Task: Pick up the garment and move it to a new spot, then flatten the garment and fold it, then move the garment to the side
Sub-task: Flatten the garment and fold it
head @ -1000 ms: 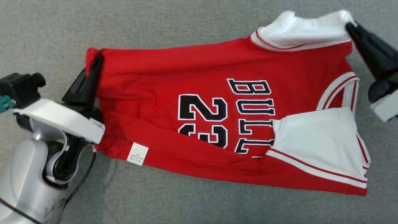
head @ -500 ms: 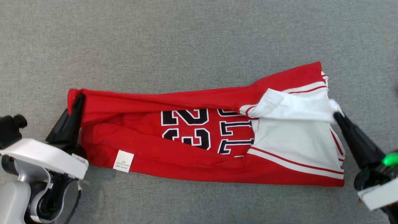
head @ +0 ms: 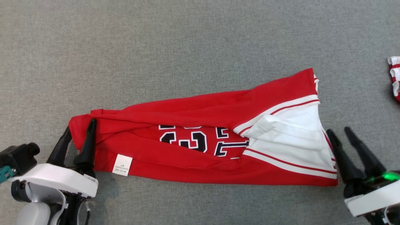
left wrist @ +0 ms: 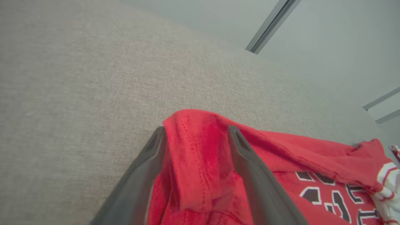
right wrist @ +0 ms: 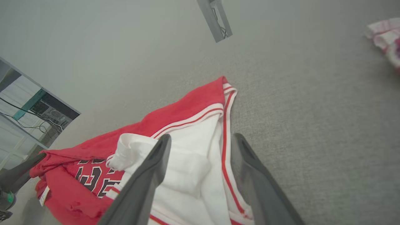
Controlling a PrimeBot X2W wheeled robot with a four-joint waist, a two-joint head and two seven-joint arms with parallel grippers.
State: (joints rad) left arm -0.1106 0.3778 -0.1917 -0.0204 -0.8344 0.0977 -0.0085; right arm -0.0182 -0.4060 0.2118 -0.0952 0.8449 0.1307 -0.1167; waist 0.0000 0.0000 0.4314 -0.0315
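The jersey [head: 203, 111] lies folded into a long red band across the near part of the grey surface [head: 187, 47], its length running left to right. Black-and-white lettering shows in the gap between the folds, and white lining with red stripes lies open at the right end. A white label [head: 122, 165] sits on the near fold toward the left. The left end effector [head: 79, 125] is spread, its fingers straddling the red hem at the left end. The right end effector [head: 337, 129] is spread too, at the white right end. A red-and-white cloth [head: 394, 76] lies well apart toward the right edge.
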